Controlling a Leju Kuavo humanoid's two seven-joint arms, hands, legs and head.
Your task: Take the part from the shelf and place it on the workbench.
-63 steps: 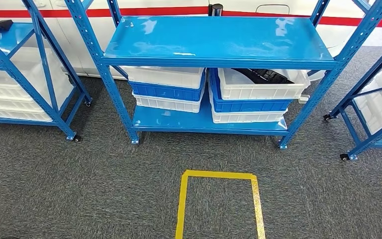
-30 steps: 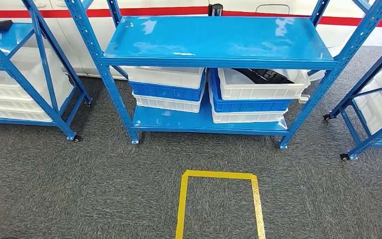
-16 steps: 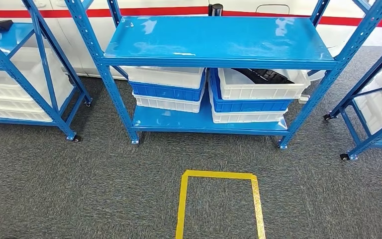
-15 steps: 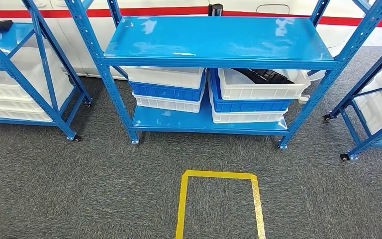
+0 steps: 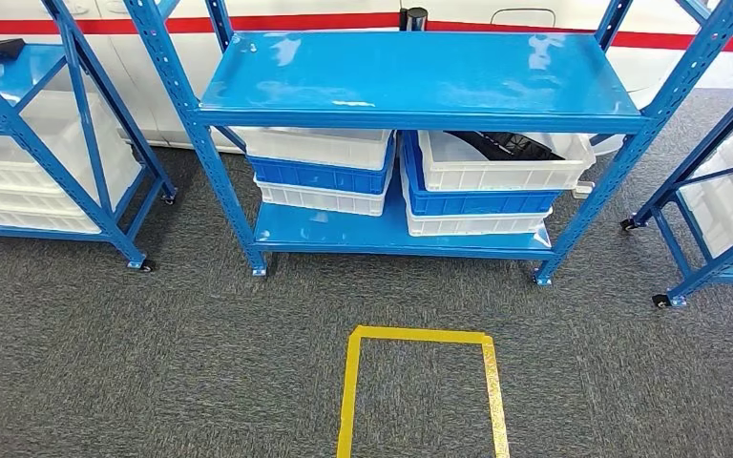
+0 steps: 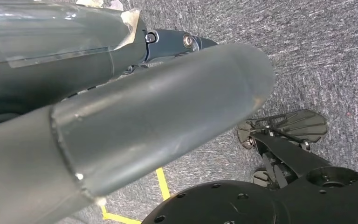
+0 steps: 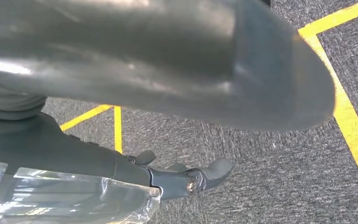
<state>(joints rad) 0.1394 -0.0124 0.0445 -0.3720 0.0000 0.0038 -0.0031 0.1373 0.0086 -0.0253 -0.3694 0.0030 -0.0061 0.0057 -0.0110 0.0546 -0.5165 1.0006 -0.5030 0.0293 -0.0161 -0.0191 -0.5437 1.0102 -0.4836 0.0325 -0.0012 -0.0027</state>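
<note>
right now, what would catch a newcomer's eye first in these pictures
The blue shelf rack stands straight ahead, its top shelf bare and glossy. On its lower shelf sit two stacks of white and blue bins, and the top right bin holds a black part. On the grey carpet in front lies a yellow tape outline.

A warehouse or factory storeroom: blue steel shelf racks (image 5: 420, 81) on castors hold stacked white and blue plastic bins (image 5: 320, 172), with yellow floor tape (image 5: 420, 336) on grey carpet (image 5: 153, 363).
</note>
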